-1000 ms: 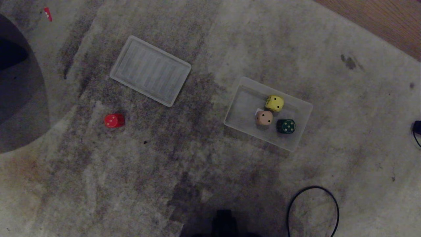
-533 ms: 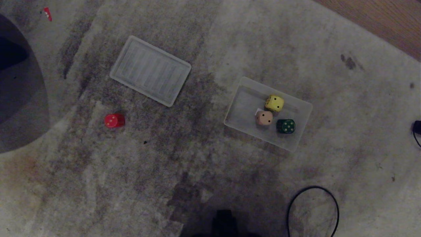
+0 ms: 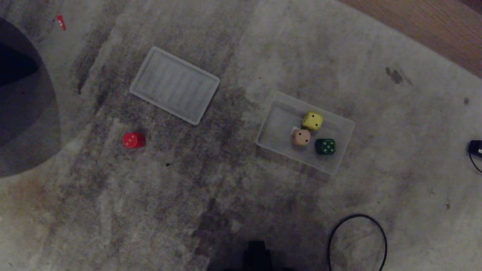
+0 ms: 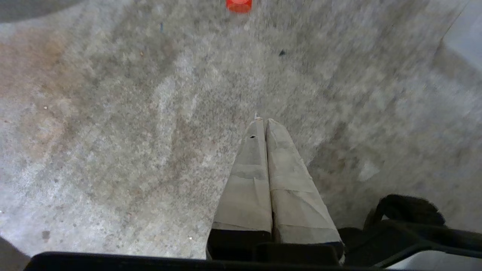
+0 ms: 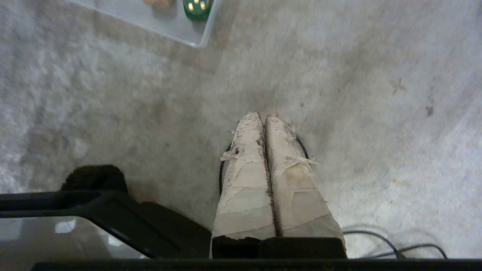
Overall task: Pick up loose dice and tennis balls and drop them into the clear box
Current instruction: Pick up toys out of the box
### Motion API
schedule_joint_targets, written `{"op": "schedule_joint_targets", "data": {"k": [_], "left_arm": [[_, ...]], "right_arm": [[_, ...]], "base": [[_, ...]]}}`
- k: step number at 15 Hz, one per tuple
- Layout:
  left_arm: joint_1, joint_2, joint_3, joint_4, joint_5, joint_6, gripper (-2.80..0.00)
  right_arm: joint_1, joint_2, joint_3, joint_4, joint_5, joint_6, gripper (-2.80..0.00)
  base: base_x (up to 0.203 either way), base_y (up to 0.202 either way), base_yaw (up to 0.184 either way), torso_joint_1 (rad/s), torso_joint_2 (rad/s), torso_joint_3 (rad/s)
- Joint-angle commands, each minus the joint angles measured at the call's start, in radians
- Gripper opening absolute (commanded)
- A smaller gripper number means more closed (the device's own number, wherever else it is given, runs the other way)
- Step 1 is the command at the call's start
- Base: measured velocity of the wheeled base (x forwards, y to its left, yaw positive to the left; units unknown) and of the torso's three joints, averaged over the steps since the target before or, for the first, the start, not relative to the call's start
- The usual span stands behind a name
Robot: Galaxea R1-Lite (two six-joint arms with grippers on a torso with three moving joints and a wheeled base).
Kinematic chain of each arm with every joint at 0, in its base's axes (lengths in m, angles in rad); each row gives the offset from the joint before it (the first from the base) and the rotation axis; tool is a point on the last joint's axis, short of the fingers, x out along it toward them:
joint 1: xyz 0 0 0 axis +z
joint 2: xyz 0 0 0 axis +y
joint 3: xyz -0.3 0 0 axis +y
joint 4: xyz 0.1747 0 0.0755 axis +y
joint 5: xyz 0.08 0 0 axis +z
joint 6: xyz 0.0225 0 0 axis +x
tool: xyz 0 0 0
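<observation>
On the grey carpet stands the clear box [image 3: 276,116] to the right of centre, holding a yellow die [image 3: 312,121], a tan die [image 3: 301,137] and a dark green die [image 3: 325,146]. A red die [image 3: 133,140] lies loose on the carpet to the left. No tennis balls are in view. Neither arm shows in the head view. My left gripper [image 4: 263,121] is shut and empty above bare carpet, with the red die [image 4: 238,5] far ahead of it. Shut and empty too, my right gripper [image 5: 262,116] hangs short of the box corner [image 5: 196,39] and the green die [image 5: 197,7].
A flat ribbed translucent panel [image 3: 174,84] lies left of the box. A black cable loop [image 3: 357,241] curls near the front right. A dark round shape [image 3: 22,101] fills the left edge, wooden floor [image 3: 421,26] the far right corner. A small red scrap [image 3: 60,22] lies far left.
The whole head view has shifted slightly: everything sits a little lower and closer in, so the camera moved. The dice, box and panel keep their places on the carpet.
</observation>
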Motion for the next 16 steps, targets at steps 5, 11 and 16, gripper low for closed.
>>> {"op": "schedule_joint_targets", "data": {"k": [5,11,16], "left_arm": [[0.0,0.002,0.002,-0.003,0.003,-0.018,-2.8],[0.0,0.002,0.002,-0.003,0.003,-0.024,-2.8],[0.0,0.002,0.002,-0.003,0.001,-0.022,-2.8]], "right_arm": [[0.0,0.003,0.0,0.0,0.0,0.0,-2.8],[0.0,0.003,0.0,0.0,0.0,0.0,-2.8],[0.0,0.003,0.0,0.0,0.0,0.0,-2.8]], "base": [[0.0,0.0,0.0,0.002,0.0,0.201],[0.0,0.0,0.0,0.004,0.0,0.203],[0.0,0.0,0.0,0.003,0.0,0.206]]}}
